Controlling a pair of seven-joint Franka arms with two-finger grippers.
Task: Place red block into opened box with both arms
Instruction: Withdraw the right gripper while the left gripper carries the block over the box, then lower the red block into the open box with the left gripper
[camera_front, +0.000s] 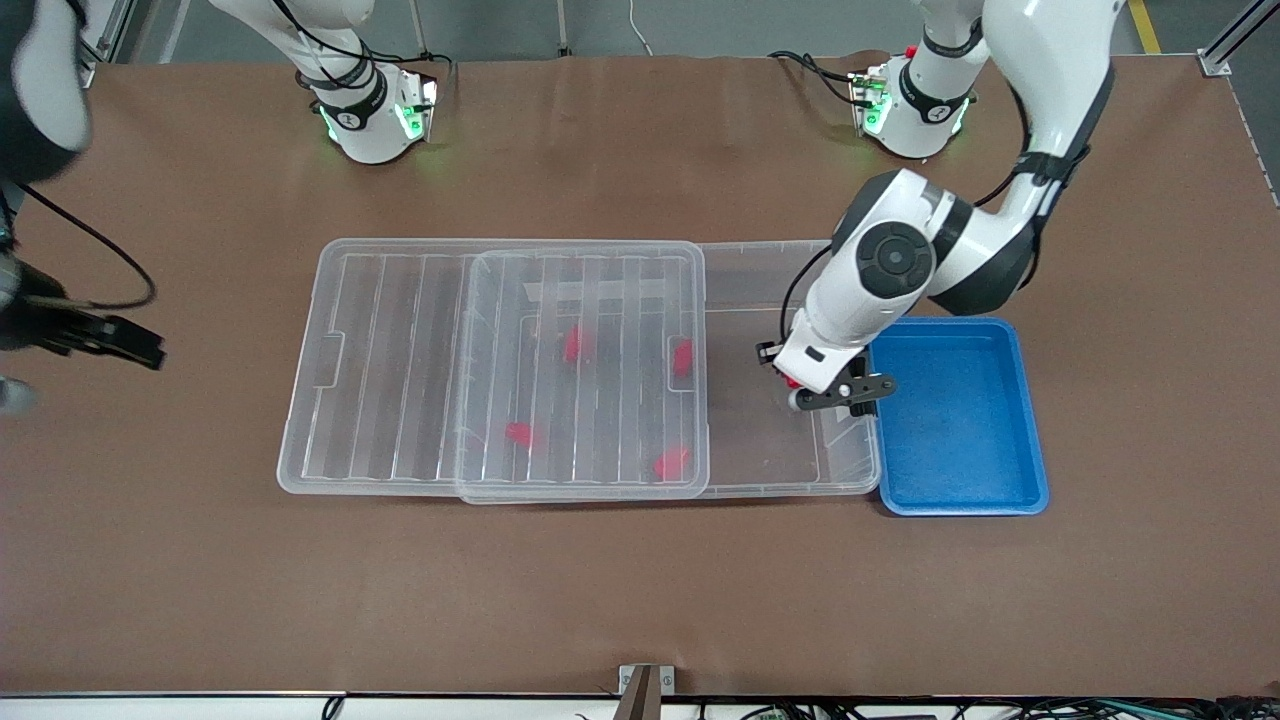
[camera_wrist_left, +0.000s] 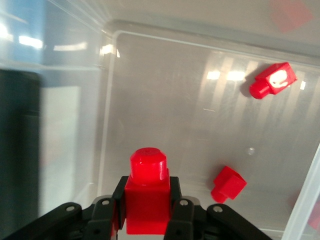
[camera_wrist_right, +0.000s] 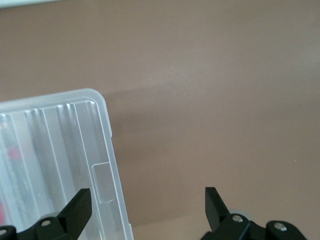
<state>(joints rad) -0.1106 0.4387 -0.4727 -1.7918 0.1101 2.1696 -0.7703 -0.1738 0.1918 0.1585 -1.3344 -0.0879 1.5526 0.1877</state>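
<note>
glossy red plastic block (camera_wrist_left: 147, 197), clear ribbed plastic box (camera_front: 760, 300) (faintly reflective), matt brown table (camera_front: 640, 590)

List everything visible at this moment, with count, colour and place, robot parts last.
Box: one, clear, mid-table, open at the left arm's end.
Lid: one, clear, ribbed, slid toward the right arm's end, still covering most of the box.
Red blocks: four in the box under the lid; a fifth red block in the left gripper.
Tray: one, blue, beside the box at the left arm's end.
Left gripper: shut on the block, over the box's open end.
Right gripper: open, moving high over the table.
</note>
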